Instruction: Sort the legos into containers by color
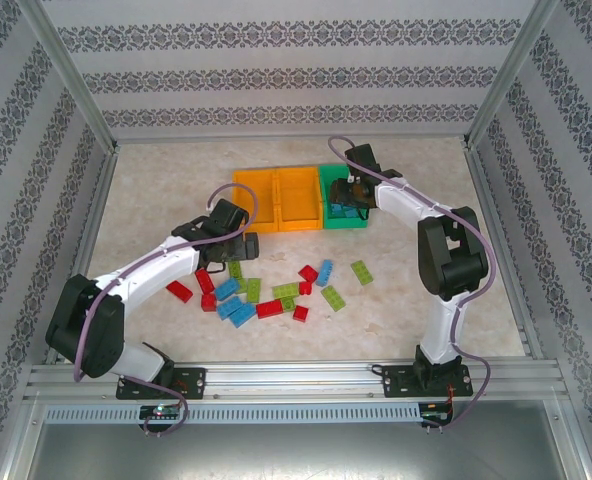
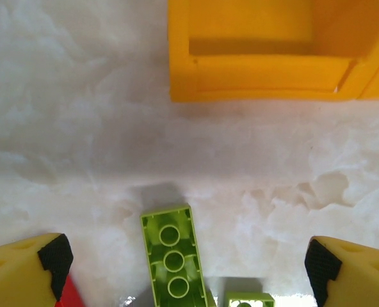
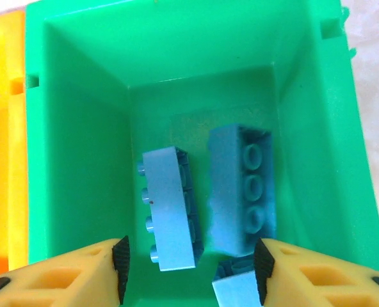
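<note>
Red, blue and light green legos [image 1: 269,309] lie scattered on the table in front of the containers, two orange bins [image 1: 276,190] and a green bin [image 1: 328,218] joined in a row. My left gripper [image 2: 187,261] is open low over the table, with an upside-down light green lego [image 2: 172,256] lying between its fingers and touching neither. The right gripper [image 3: 191,268] hangs open over the green bin [image 3: 80,128]. Three blue legos [image 3: 170,208] lie inside it, none touching the pads.
A second green lego [image 2: 248,299] and a red one [image 2: 71,295] lie beside the left gripper. The orange bin's front wall [image 2: 266,70] stands just ahead of it. Aluminium frame rails [image 1: 276,375] and patterned walls bound the table.
</note>
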Available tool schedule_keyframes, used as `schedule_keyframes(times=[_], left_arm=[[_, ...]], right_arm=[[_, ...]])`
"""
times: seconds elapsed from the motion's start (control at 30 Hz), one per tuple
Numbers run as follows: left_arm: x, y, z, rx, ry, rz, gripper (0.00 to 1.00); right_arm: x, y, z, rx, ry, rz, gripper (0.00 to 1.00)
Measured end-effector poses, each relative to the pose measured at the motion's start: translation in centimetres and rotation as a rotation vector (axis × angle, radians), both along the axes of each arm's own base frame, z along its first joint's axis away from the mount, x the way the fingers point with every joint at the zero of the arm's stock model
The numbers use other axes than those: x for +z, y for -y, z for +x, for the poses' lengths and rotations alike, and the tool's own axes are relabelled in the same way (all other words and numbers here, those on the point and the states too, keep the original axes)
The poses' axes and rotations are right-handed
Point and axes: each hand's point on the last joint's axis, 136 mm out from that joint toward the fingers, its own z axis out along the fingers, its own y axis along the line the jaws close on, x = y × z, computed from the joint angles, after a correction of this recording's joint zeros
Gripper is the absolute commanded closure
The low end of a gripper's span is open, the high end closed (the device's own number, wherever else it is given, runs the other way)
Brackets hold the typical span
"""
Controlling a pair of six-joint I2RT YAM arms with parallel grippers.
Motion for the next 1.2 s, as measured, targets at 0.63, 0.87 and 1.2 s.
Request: schedule_keyframes(times=[0.63, 0.87, 1.2], left_arm=[[-0.3, 6.0, -2.9, -0.341, -0.017, -0.1, 0.11], [0.1, 14.6, -1.4, -0.529, -0.009, -0.097, 0.19], [-1.3, 22.1, 0.5, -0.628, -0.023, -0.1, 0.25]], right_arm=[[1.8, -0.3, -4.8, 0.021, 0.009, 0.078, 0.18], [1.9, 1.9, -7.6, -0.04, 0.007, 0.1, 0.14], [1.7, 7.6, -10.3, -0.196, 0.013, 0.082, 0.11]])
